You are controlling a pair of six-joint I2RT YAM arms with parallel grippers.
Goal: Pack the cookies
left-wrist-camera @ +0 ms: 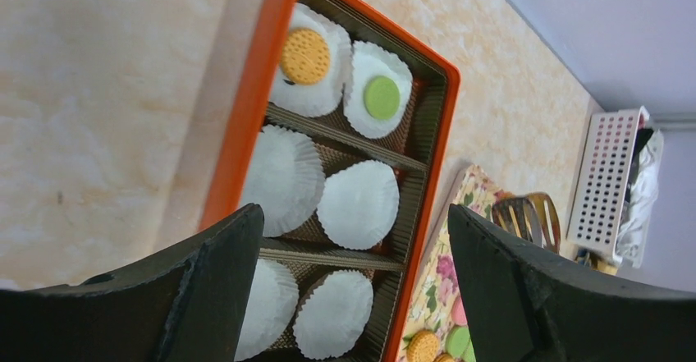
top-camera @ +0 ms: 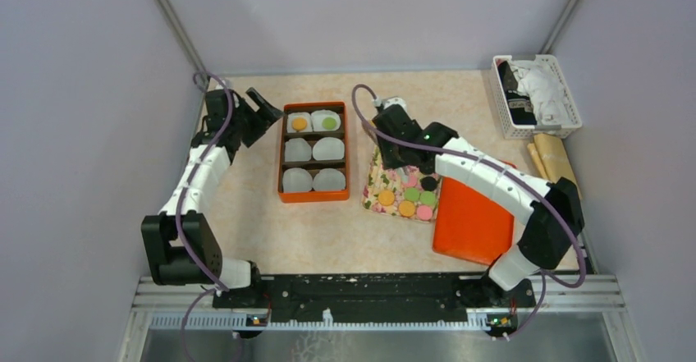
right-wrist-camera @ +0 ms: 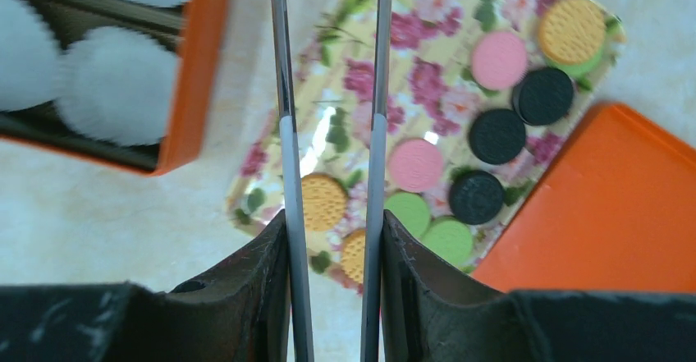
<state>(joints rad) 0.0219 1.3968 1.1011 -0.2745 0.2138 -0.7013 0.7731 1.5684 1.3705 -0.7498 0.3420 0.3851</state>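
The right gripper (right-wrist-camera: 328, 66) is hovering with its jaws narrowly apart, clamping a pair of tongs, over the floral tray (right-wrist-camera: 427, 9) where most cookies (right-wrist-camera: 416, 165) are lying loose, while the left gripper (left-wrist-camera: 353, 222), jaws spread wide, is hanging just left of the orange box (left-wrist-camera: 246, 107), whose far paper cups (left-wrist-camera: 361, 66) are holding an orange cookie (left-wrist-camera: 304, 56) and a green cookie (left-wrist-camera: 382, 97).

Top cam: you look down from high up behind near edge of table (top-camera: 246, 231), far off, whole scene in shot. Left wrist cam: you sit close left of orange box (left-wrist-camera: 250, 107), facing floral tray (left-wrist-camera: 439, 284) and white basket (left-wrist-camera: 603, 181). Right wrist cam: you hang very near, straight above tray's cookies (right-wrist-camera: 499, 60), box corner at left. All three share box and tray.
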